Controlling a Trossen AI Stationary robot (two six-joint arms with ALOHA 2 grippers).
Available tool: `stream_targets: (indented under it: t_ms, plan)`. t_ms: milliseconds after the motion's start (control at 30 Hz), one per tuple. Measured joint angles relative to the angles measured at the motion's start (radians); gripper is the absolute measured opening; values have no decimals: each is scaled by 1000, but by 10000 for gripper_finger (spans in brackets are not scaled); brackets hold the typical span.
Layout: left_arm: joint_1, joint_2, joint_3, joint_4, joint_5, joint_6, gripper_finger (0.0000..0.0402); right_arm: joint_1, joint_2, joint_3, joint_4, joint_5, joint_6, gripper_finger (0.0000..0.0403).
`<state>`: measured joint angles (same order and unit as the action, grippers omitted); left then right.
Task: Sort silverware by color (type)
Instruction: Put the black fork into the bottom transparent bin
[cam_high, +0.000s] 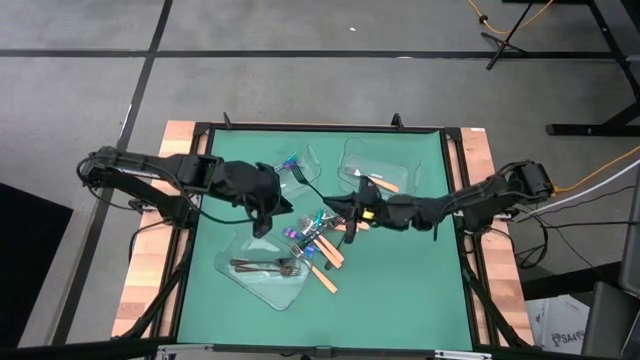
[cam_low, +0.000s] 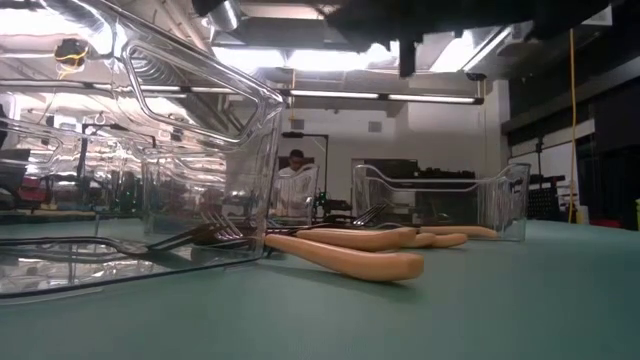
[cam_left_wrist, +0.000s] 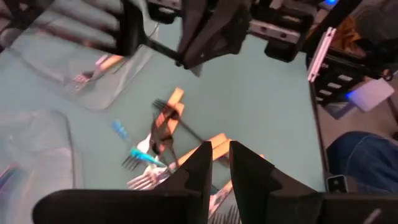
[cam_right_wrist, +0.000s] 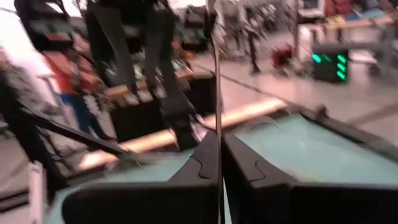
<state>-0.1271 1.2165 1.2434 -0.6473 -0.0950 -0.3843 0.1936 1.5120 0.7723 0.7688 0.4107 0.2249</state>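
1. Nearby, in the clear plastic front tray (cam_high: 228, 262): dark brown-black forks (cam_high: 265, 266).
2. In the clear far-right tray (cam_high: 350, 155): orange-handled utensil (cam_high: 383, 183).
3. Right gripper (cam_high: 333, 212) clamped on slim dark fork (cam_high: 312, 186) above mixed central pile (cam_high: 318, 245).
4. Left gripper (cam_high: 262, 222) narrowly parted, empty.

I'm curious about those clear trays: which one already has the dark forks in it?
The clear tray nearest the table's front edge, on the left arm's side; dark forks lie inside. The other trays sit farther back.
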Motion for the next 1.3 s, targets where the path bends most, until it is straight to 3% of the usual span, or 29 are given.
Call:
stream_targets:
  t_ms: [200,433,733,1300]
  plan:
    - [-17,0,0,125,-42,72,50,-34,0,0,168,-148,-70,0]
    - [-20,1,0,290,-133,196,50,-37,0,0,281,-180,-179,0]
    - [-20,28,0,445,-150,316,50,-37,0,1,288,-236,-238,0]
    - [-20,131,0,544,-150,319,50,-37,0,1,283,-247,-264,0]
